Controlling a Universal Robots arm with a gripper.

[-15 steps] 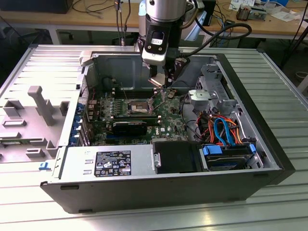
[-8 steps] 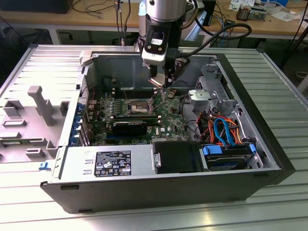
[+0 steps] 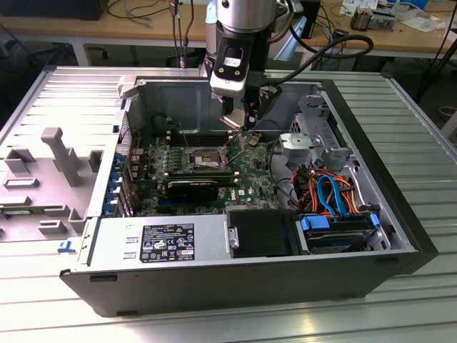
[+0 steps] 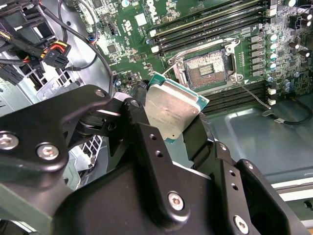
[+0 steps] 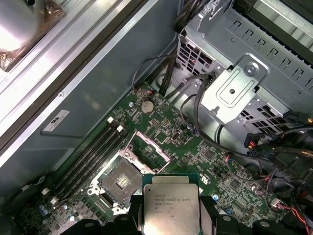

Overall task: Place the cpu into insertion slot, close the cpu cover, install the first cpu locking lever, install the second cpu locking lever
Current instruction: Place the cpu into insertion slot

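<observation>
Now we have our gripper (image 4: pixel 167 123) clamped on the cpu (image 4: pixel 171 105), holding it tilted in the air just beside the insertion slot (image 4: pixel 205 68), whose dark centre lies uncovered

One cpu (image 4: pixel 171 110) is counted, and one slot (image 4: pixel 208 68). One gripper (image 4: pixel 168 122) is seen, and two fingers (image 4: pixel 142 128) are counted on it. One arm (image 3: pixel 243 16) is seen. One open case (image 3: pixel 400 236) is counted, and within it are found one green board (image 5: pixel 195 147), one coin cell (image 5: pixel 145 105), one power supply (image 3: pixel 164 243) and one drive cage (image 5: pixel 244 83). One grey plastic part (image 3: pixel 53 171) is counted outside the case.
</observation>
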